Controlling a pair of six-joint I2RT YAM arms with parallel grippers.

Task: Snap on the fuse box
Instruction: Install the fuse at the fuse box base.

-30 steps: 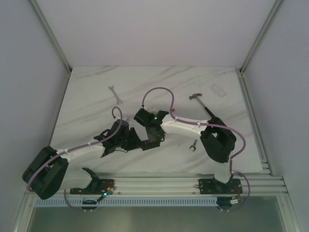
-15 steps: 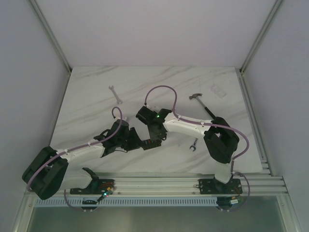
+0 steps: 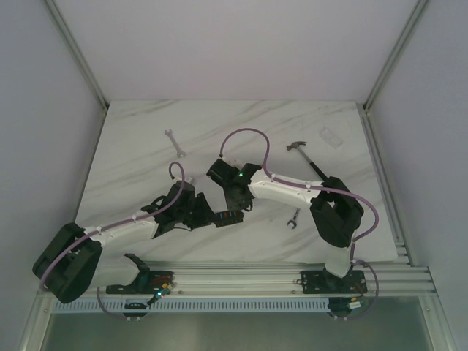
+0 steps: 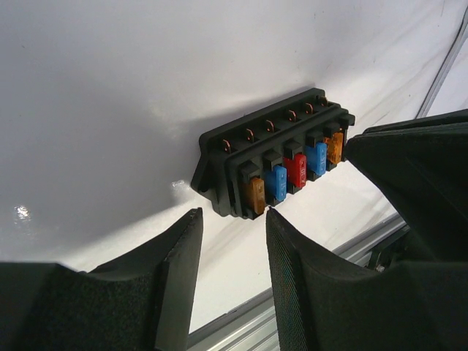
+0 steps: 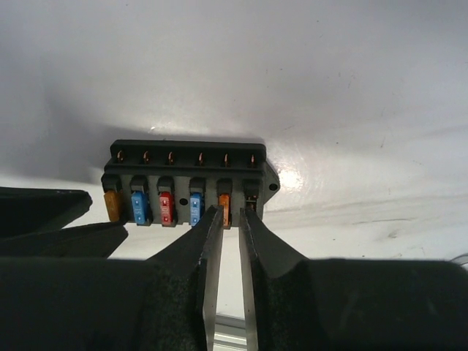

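The fuse box (image 3: 228, 217) is a small black block lying on the marble table, with orange, blue and red fuses in a row (image 4: 274, 157) (image 5: 186, 183). My left gripper (image 4: 232, 219) is open, its tips just short of the box's orange-fuse end, with nothing between them. My right gripper (image 5: 230, 213) stands at the other end of the row with only a narrow gap between its fingers. Its tips are against the box face, on either side of an orange fuse (image 5: 224, 207) seated in its slot. In the top view both grippers (image 3: 207, 216) (image 3: 235, 207) meet at the box.
A silver wrench (image 3: 174, 142) lies at the back left. A hammer (image 3: 307, 157) and a clear plastic piece (image 3: 330, 137) lie at the back right. A small wrench (image 3: 292, 218) sits by the right arm. The aluminium rail (image 3: 241, 274) runs along the near edge.
My right wrist has shifted a little to the right and its cable loop has risen. The left jaws have widened slightly. The fuse box stays on the table between the grippers.
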